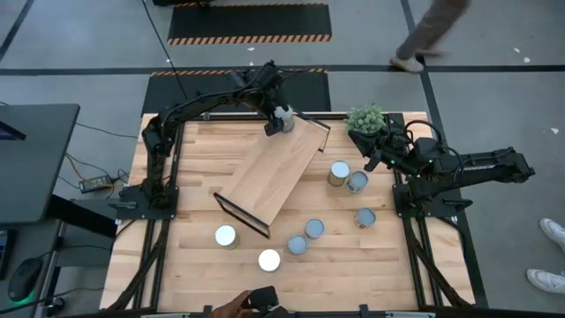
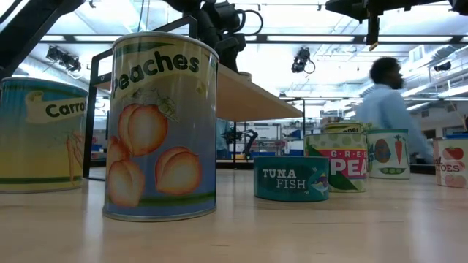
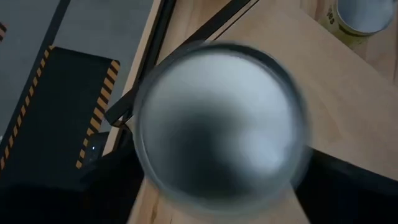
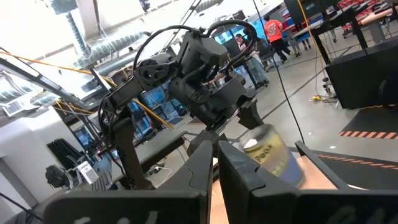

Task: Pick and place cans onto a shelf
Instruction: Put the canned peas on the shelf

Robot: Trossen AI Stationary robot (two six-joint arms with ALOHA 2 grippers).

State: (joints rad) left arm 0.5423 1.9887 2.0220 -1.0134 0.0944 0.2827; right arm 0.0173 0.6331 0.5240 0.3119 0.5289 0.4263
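The shelf (image 1: pixel 274 172), a light-wood board with black frame ends, lies slantwise across the table's middle. My left gripper (image 1: pixel 281 119) hangs over its far end, fingers spread on either side of a can (image 3: pixel 221 124) with a pale top. The right wrist view shows this can (image 4: pixel 268 155) tilted and blurred. Whether its bottom rests on the board is hidden. Several more cans stand on the table, among them two near the front (image 1: pixel 226 236) (image 1: pixel 269 260) and a pair at the right (image 1: pixel 339 172). My right gripper (image 4: pixel 214 168) is shut and empty, raised near the plant. My left gripper comes at the can from above, slanting down, with one finger (image 3: pixel 112 183) on each side of its round wall. The can's own top hides the place of contact, so I cannot tell whether the fingers touch it.
A small green plant (image 1: pixel 366 117) stands at the far right corner, beside my right arm. Three cans (image 1: pixel 313 229) sit right of the shelf's near end. A hand (image 1: pixel 247 305) shows at the table's front edge. One person walks beyond the far edge (image 1: pixel 433 35).
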